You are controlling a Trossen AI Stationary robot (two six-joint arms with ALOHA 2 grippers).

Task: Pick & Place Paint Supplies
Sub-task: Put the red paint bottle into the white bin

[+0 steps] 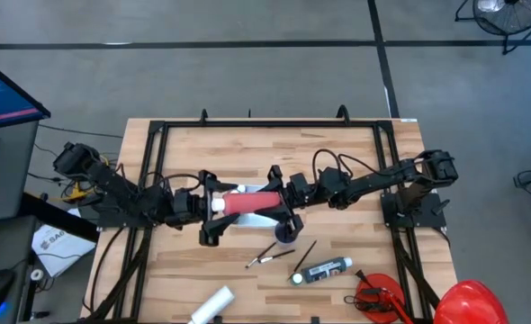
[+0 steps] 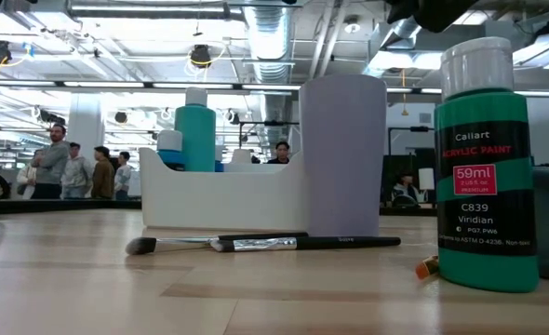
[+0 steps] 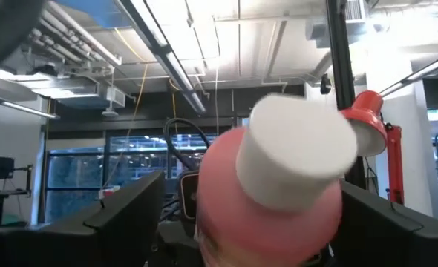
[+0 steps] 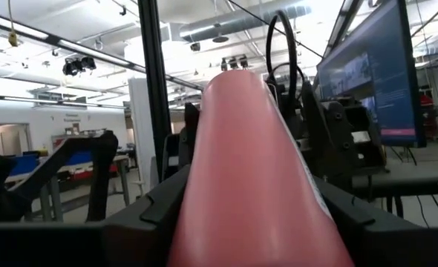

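A red paint tube (image 1: 247, 202) with a white cap (image 3: 297, 159) hangs level above the table's middle, between my two grippers. My right gripper (image 1: 282, 200) is shut on the end away from the cap. My left gripper (image 1: 213, 205) is open at the cap end, with a dark finger (image 3: 126, 215) on each side of the cap and none plainly touching it. Below the tube stand a white caddy (image 1: 264, 220) and a bluish cup (image 1: 285, 233). Three thin brushes (image 1: 270, 255) and a dark bottle (image 1: 322, 270) rest on the wood nearer the front. My right gripper pinches the red tube's end away from the cap (image 4: 256, 237) between its two fingers (image 4: 141, 222). They come roughly level from the table's right and lie along the tube. The tube sticks out forward past the fingertips toward the left gripper, lifted clear of the caddy and table.
In the low view a green paint bottle (image 2: 484, 158) stands upright and a brush (image 2: 256, 244) lies before the white caddy (image 2: 223, 195), which holds a teal bottle (image 2: 198, 130). A white bottle (image 1: 211, 306), a red tool (image 1: 378, 295) and a red dome (image 1: 471, 301) sit at the front edge.
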